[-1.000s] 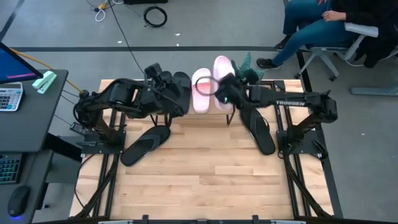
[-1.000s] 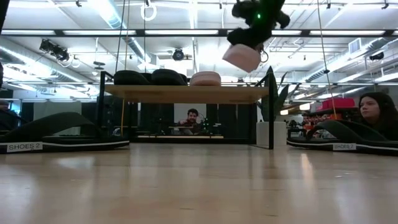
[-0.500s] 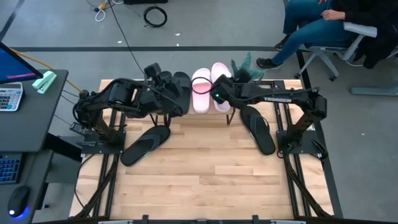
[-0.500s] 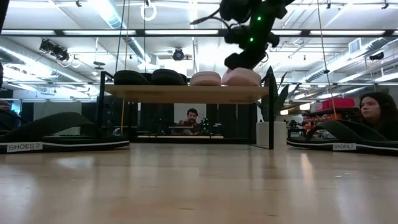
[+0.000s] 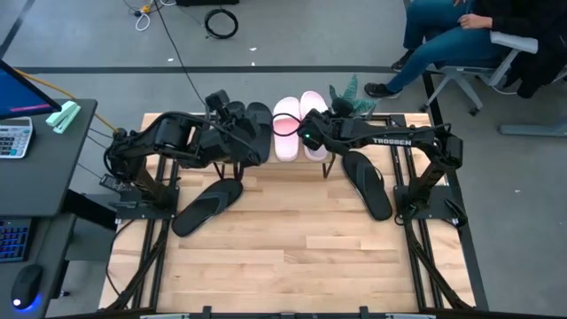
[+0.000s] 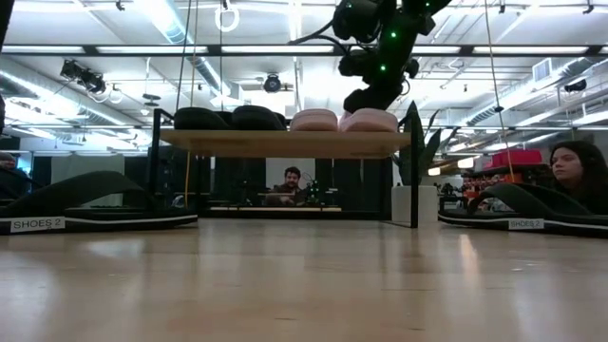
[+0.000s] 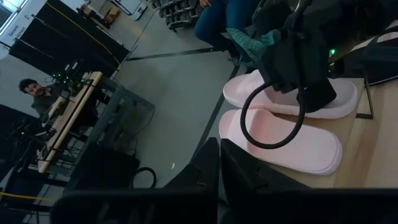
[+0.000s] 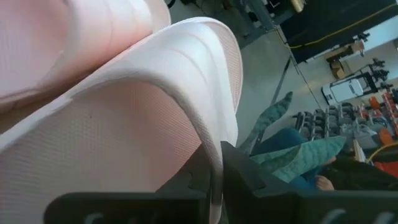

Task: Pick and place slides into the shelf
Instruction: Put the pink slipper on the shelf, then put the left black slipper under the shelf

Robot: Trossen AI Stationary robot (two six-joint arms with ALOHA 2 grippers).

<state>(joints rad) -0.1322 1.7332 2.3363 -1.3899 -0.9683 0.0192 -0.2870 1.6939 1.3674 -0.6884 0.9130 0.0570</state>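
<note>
My overhead camera looks straight down on the table [image 5: 292, 257]; my low one looks level across it. Both wrist cameras sit close, sharing the pink slides [image 7: 283, 134].

Hidden and cut-off parts

In the high view, the left gripper [image 5: 237, 124] covers much of the black slides [image 5: 257, 120] at upper centre; the right gripper [image 5: 310, 135] hides part of one pink slide [image 5: 314, 106], fingers unreadable.

shelf [image 5: 266, 151] top full of slides, table [image 5: 292, 248] front bare
</note>
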